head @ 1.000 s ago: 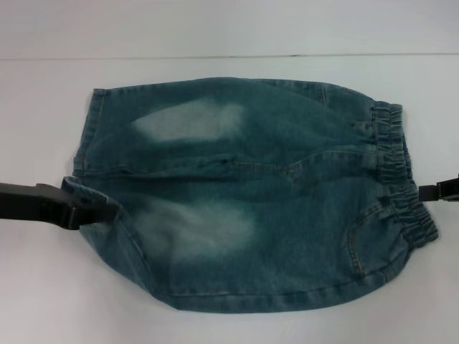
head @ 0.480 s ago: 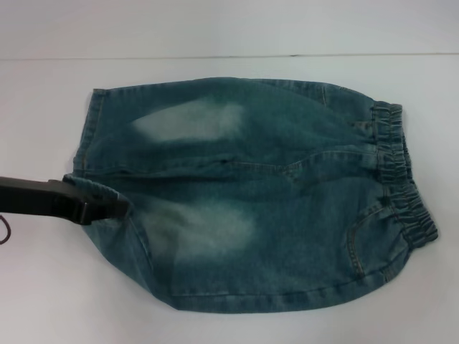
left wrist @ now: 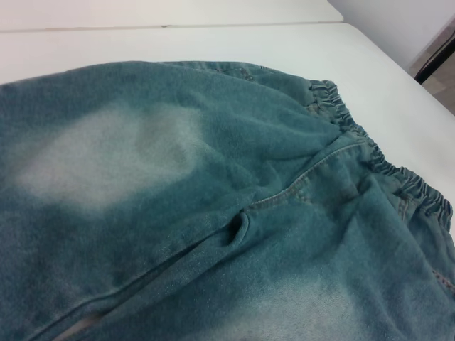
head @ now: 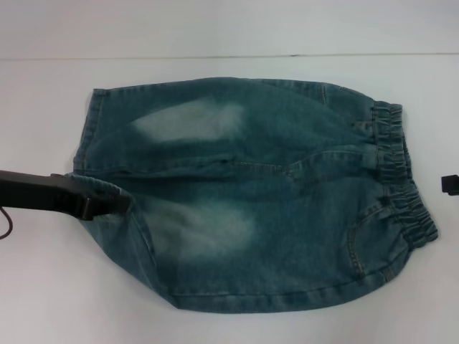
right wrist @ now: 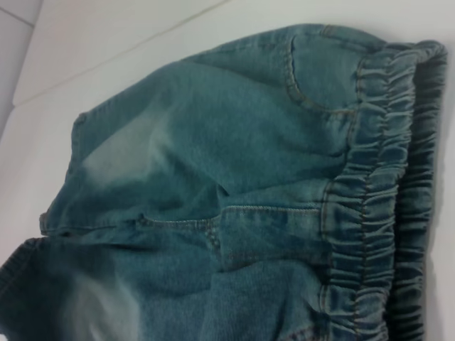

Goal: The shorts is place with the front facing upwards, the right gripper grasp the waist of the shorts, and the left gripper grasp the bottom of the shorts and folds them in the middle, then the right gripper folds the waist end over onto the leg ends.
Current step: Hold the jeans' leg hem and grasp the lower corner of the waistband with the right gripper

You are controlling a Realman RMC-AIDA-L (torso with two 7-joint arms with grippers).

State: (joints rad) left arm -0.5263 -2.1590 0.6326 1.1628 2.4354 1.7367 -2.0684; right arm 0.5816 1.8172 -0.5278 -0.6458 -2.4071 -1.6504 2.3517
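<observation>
Shorts [head: 251, 201] flat on table [head: 43, 287]. Left gripper [head: 107, 204] clenched on hem, mid-grasp step. Right gripper [head: 450, 184] beside waistband [head: 401, 179], grip unclear. Next: right must seize waist.

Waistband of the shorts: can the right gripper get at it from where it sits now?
Probably yes. The right gripper sits at the table's right edge, just clear of the waistband, with only bare table between them. The left gripper is at the opposite hem.

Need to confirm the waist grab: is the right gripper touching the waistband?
Apart. The head view shows bare white table between the right gripper at the picture's edge and the waist of the shorts.
</observation>
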